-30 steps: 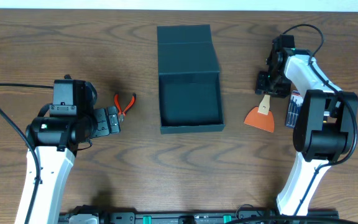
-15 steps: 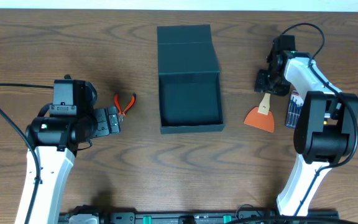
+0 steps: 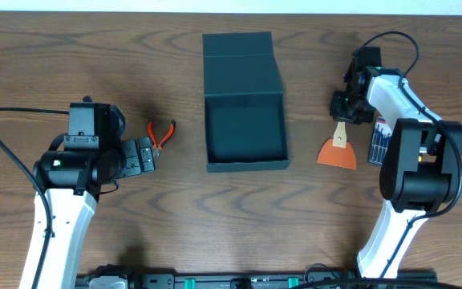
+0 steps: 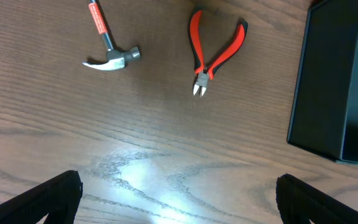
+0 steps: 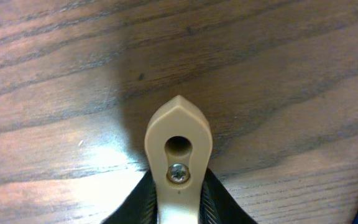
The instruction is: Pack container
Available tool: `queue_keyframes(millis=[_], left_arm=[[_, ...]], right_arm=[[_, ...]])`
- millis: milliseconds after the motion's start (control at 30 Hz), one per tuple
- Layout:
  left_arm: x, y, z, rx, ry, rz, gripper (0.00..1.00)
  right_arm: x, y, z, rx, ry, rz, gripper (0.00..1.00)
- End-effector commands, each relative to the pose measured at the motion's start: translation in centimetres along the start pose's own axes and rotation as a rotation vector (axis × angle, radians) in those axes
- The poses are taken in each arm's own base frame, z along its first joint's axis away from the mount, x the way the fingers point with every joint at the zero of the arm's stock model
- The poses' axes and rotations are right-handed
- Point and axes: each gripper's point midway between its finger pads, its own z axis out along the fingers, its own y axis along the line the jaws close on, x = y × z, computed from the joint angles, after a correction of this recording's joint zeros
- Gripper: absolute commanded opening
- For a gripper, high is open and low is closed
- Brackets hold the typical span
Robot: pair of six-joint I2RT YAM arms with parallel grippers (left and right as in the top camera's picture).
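— What does the container (image 3: pixel 245 132) look like?
— It is a dark teal-grey, matte, square box. It sits upright and open on the counter (image 3: pixel 239 217), and its inner floor is in plain view.
— And its lid (image 3: pixel 241 63)?
— The lid is a hinged flap, folded back flat toward the far edge and nearly reaching it.
— Where does it lie?
— About midway between the left and right edges, nearer the far edge than the near one.
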Motion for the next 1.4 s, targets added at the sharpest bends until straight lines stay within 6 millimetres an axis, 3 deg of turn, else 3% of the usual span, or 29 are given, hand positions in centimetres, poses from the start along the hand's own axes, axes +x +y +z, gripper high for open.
queue_keyframes(millis=[0,167,433,567,800,1133,1367], left_arm=[[-0.6,0.1,-0.6,-0.010,-0.023,0.007,0.99],[-0.6,0.1,-0.6,-0.010,-0.023,0.007,0.98],[-0.6,0.1,-0.6,-0.010,-0.026,0.007,0.98],[-0.6,0.1,-0.6,-0.010,-0.026,0.007,0.99],[-0.6,0.1,-0.6,-0.010,-0.026,0.007,0.99],[-0.6,0.1,-0.6,-0.010,-0.026,0.007,0.99],[-0.6,0.1,-0.6,-0.010,-0.026,0.007,0.99]], right_arm=[[4.6,-0.3,3.9,0.018,0.165,0.000,0.11],[4.8,-0.4,3.8,0.020,0.174,0.000,0.01],[5.0,-0.4,3.5,0.021,0.183,0.000,0.01],[4.5,-0.3,2.2,0.017,0.162,-0.005,0.01],[3.1,0.4,-3.3,-0.005,0.058,-0.052,0.01],[2.4,5.4,-14.6,-0.065,-0.218,-0.297,0.01],[3.4,8.0,-18.8,-0.089,-0.322,-0.387,0.01]])
